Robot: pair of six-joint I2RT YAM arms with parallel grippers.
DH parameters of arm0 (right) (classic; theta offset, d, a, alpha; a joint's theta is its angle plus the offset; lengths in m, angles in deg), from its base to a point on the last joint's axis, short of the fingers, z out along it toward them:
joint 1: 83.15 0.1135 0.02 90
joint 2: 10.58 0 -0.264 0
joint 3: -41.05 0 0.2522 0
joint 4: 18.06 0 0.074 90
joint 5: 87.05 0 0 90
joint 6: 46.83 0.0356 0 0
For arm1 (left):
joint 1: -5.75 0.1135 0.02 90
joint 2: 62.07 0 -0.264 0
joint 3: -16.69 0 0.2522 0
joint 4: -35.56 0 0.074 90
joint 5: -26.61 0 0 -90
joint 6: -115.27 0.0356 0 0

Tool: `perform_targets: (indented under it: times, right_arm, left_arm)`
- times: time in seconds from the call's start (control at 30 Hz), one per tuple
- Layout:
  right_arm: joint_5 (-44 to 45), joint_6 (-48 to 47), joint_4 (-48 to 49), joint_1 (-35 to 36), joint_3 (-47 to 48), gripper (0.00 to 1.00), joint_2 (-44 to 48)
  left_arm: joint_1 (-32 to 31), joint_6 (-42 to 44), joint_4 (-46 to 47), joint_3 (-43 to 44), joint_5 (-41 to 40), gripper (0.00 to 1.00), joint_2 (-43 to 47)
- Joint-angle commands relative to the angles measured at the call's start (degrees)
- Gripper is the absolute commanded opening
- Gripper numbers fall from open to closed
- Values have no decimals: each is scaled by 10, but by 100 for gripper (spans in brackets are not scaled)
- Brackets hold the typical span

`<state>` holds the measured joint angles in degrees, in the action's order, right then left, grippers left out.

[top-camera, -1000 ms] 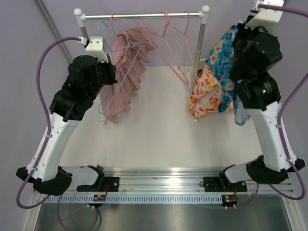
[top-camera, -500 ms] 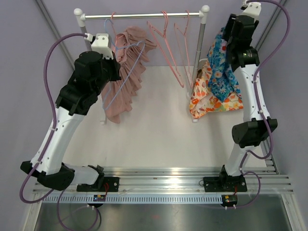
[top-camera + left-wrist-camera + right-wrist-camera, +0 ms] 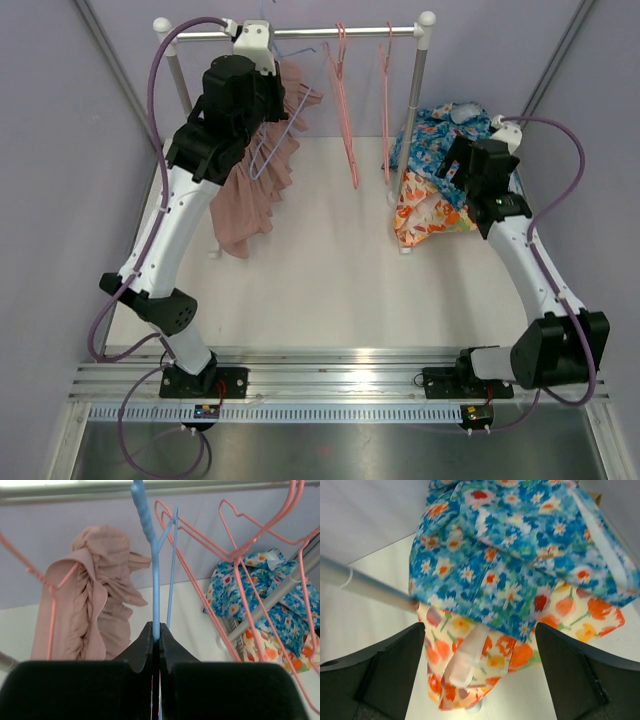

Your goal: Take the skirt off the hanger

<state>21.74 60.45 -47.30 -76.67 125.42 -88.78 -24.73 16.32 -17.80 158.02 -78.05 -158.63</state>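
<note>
**Skirt down, hanger bare**

My right claw has just sprung from shut to wide open, and the arm has swung down from beside the rack to low over the counter. The blue floral skirt I was holding aloft now lies straight ahead of that claw, heaped on an orange-print garment and hard by the rack post. Nothing sits between the fingers: the claw is empty and touches no fabric that I can see.

On the other side, my left claw is clamped tight on the blue hanger, pinching its wire just under the neck, and it has climbed to the rail. That hanger is bare, not a thread on it. To this claw's left a pink garment hangs on a pink hanger of its own. To its right swing empty pink hangers.

My read is that skirt and hanger are parted, so the main job looks done. Hooking the blue hanger back on seems to be what remains.
</note>
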Motion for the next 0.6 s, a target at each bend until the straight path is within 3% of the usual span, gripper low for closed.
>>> perform_targets:
  times: [0.0,0.2,0.4,0.5,0.57]
  right_arm:
    - [-49,51,51,2,-65,99,82]
    - [-57,57,28,2,-138,99,177]
    - [-68,58,9,2,-159,100,225]
    - [-74,62,-4,3,-161,99,232]
    - [-77,65,-14,3,-163,99,239]
  left_arm:
    - [-3,7,28,63,23,0,-45]
    - [-4,-15,44,68,31,0,-85]
    - [-19,-30,59,1,24,21,-47]
    - [-28,-28,54,-18,15,43,-21]
    - [-34,-26,44,-14,-2,70,-6]
